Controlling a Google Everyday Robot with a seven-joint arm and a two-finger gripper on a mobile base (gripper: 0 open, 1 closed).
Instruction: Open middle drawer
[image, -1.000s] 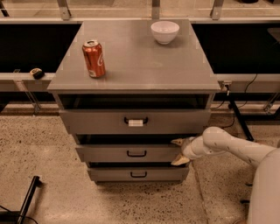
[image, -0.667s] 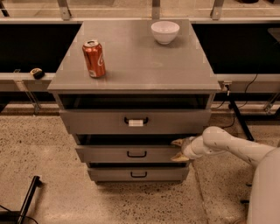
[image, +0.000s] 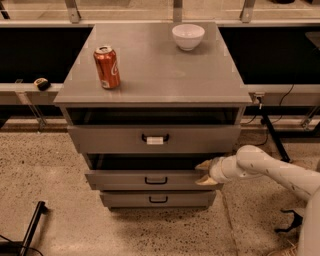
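Camera view: you've got the gripper (image: 204, 173) at the right end of the mid drawer (image: 125, 179), arm (image: 265, 166) coming in from the right. Fingers (image: 202, 164) are apart, one by the front's top edge, one by its bottom; can't tell if they press on it. Mid drawer sits btwn top drawer (image: 110, 139) and bottom drawer (image: 125, 199), front slightly out, dark gap above. Can (image: 107, 67) and bowl (image: 188, 36) on the cabinet top (image: 160, 75).

You're looking at a red can (image: 107, 67) standing left on the desk (image: 160, 75), a white bowl (image: 188, 36) sitting back right. The gripper (image: 204, 173) is sitting low at its right front.
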